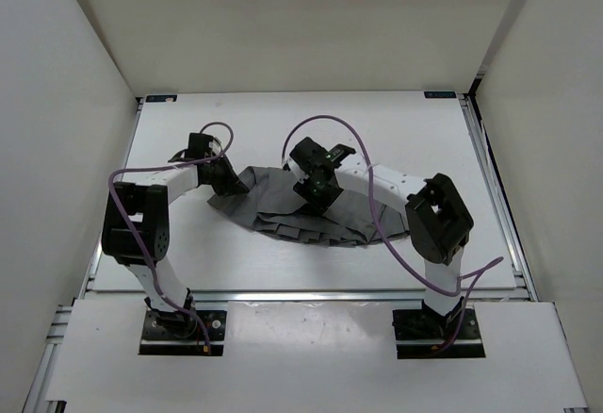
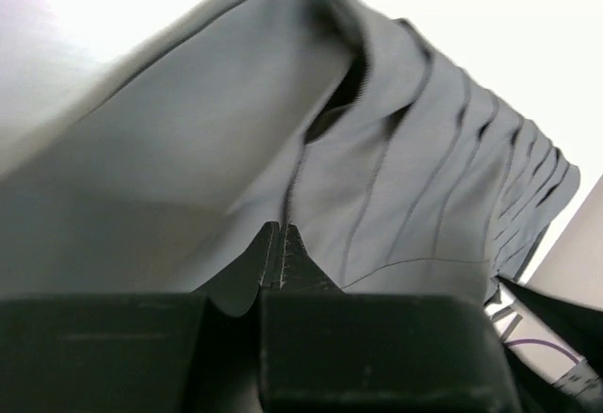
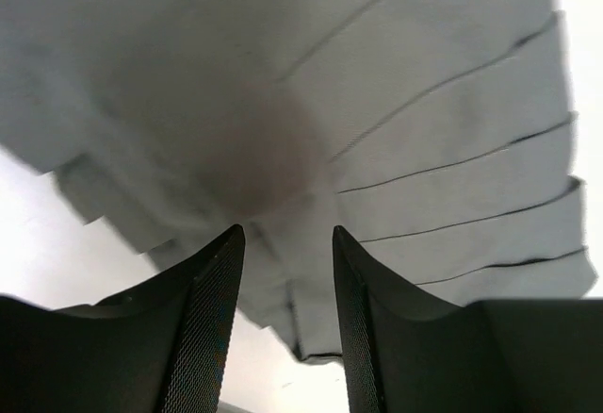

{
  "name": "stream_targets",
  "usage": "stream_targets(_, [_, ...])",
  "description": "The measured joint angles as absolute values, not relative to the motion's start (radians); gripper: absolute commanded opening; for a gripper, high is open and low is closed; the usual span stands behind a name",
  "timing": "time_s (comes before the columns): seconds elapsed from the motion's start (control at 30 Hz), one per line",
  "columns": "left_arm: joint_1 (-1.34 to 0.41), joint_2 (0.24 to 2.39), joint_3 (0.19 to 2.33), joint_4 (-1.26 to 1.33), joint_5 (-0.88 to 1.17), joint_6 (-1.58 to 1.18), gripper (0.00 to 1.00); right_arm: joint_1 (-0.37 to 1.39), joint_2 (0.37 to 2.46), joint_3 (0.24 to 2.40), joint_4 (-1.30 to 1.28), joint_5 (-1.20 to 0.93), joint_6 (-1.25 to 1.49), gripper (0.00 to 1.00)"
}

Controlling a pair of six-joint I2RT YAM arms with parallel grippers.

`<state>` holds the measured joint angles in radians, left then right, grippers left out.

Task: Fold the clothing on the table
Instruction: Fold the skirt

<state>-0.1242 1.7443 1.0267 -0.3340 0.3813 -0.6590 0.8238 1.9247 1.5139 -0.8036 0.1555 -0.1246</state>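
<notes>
The skirt (image 1: 292,215) lies at the centre of the table (image 1: 396,130), spread left to right with its pleated hem toward the near edge. The left gripper (image 1: 224,175) is at the skirt's left end. The left wrist view shows its jaws closed together on a fold of the fabric, which rises from the tips and drapes away toward the pleats. The right gripper (image 1: 316,189) is over the middle of the skirt. In the right wrist view its fingers (image 3: 212,309) stand apart with nothing between them, and pleated fabric lies beneath. Whether the tips touch the cloth cannot be determined.
</notes>
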Motion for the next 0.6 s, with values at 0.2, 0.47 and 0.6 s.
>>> stream_targets(0.2, [-0.123,1.726,0.998,-0.332,0.386,-0.659,0.00,0.805,1.943,1.524,-0.755,0.199,-0.143,0.46])
stream_targets(0.47, [-0.126,1.722,0.987,-0.328,0.389,-0.659,0.00,0.828,1.968,1.595,-0.762,0.208,-0.141,0.48])
stream_targets(0.6, [-0.123,1.711,0.977,-0.327,0.389,-0.662,0.00,0.862,1.952,1.596,-0.788,0.207,-0.138,0.48])
